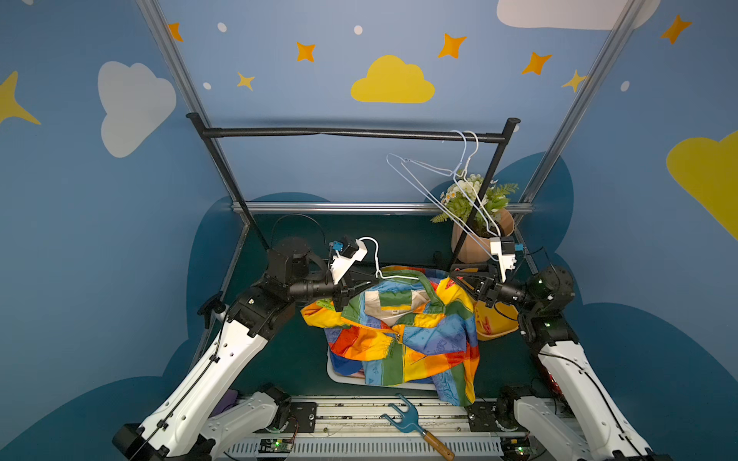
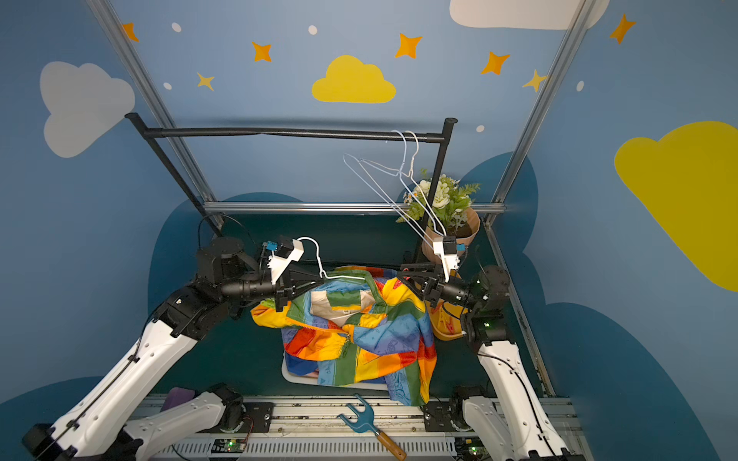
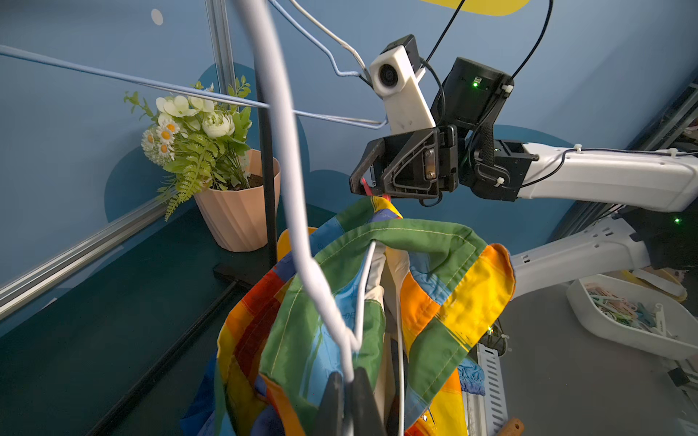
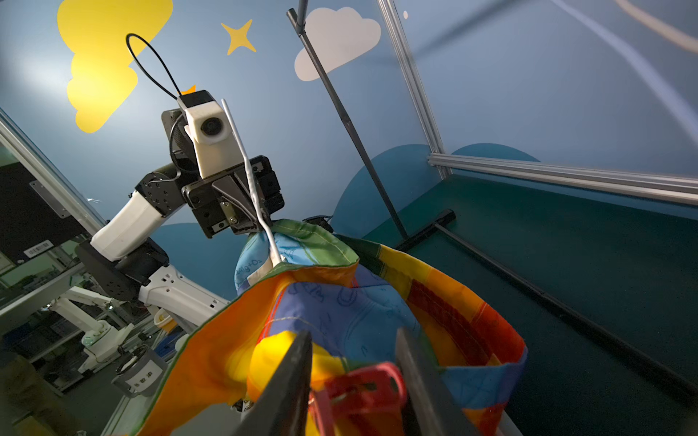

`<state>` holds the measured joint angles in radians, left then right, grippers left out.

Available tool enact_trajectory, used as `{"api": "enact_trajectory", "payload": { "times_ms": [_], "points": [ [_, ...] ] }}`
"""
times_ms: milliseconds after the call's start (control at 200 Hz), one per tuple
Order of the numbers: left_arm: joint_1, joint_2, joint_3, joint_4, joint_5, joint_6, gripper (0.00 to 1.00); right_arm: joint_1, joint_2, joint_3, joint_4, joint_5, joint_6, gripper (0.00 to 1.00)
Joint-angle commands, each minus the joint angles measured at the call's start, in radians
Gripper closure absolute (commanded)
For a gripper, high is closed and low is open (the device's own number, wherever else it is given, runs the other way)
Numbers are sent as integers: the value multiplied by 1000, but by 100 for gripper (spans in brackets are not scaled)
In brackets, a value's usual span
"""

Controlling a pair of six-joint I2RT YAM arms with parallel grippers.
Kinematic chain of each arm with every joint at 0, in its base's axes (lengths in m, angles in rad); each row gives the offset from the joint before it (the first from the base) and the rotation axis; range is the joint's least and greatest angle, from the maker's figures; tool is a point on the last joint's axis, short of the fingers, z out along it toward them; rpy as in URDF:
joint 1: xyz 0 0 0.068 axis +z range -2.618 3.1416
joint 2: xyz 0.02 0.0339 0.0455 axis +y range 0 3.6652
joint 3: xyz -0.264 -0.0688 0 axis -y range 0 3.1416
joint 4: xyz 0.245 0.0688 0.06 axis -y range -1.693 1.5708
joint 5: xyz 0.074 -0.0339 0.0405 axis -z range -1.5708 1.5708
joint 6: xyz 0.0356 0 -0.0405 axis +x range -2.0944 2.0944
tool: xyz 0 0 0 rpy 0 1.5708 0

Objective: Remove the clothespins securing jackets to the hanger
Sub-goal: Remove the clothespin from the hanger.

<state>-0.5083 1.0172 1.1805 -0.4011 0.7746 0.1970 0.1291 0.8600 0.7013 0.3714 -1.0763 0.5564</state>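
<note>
A rainbow-striped jacket (image 1: 399, 331) (image 2: 359, 331) hangs on a white hanger (image 1: 375, 255) (image 3: 287, 151) between the two arms in both top views. Its lower part drapes over a white bin (image 1: 335, 375). My left gripper (image 1: 369, 281) (image 3: 347, 377) is shut on the hanger's twisted neck. My right gripper (image 1: 455, 275) (image 4: 353, 334) is at the jacket's right shoulder. A red clothespin (image 4: 362, 389) (image 3: 365, 187) sits between its fingers, which are closing on it, and the pin still clamps the fabric. A green clothespin shows on the jacket's left shoulder.
Two bare wire hangers (image 1: 439, 175) hang at the right end of the black rail (image 1: 351, 133). A potted plant (image 1: 483, 239) stands behind the right arm, a yellow bucket (image 1: 495, 323) beside it. A blue fork tool (image 1: 403, 415) lies in front. A white tray of pegs (image 3: 623, 313) shows in the left wrist view.
</note>
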Motion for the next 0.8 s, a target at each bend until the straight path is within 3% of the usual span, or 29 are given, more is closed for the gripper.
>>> {"api": "enact_trajectory", "payload": {
  "times_ms": [0,250,656,791],
  "points": [
    [3,-11,0,36,11,-11,96,8,-3,34,-26,15,7,69],
    [4,-1,-1,35,-3,-12,96,27,-1,61,-123,46,-25,90],
    [3,17,-5,11,-53,2,96,25,-62,168,-502,172,-284,100],
    [4,12,-11,20,-46,-3,96,6,-45,207,-544,214,-291,100]
  ]
}}
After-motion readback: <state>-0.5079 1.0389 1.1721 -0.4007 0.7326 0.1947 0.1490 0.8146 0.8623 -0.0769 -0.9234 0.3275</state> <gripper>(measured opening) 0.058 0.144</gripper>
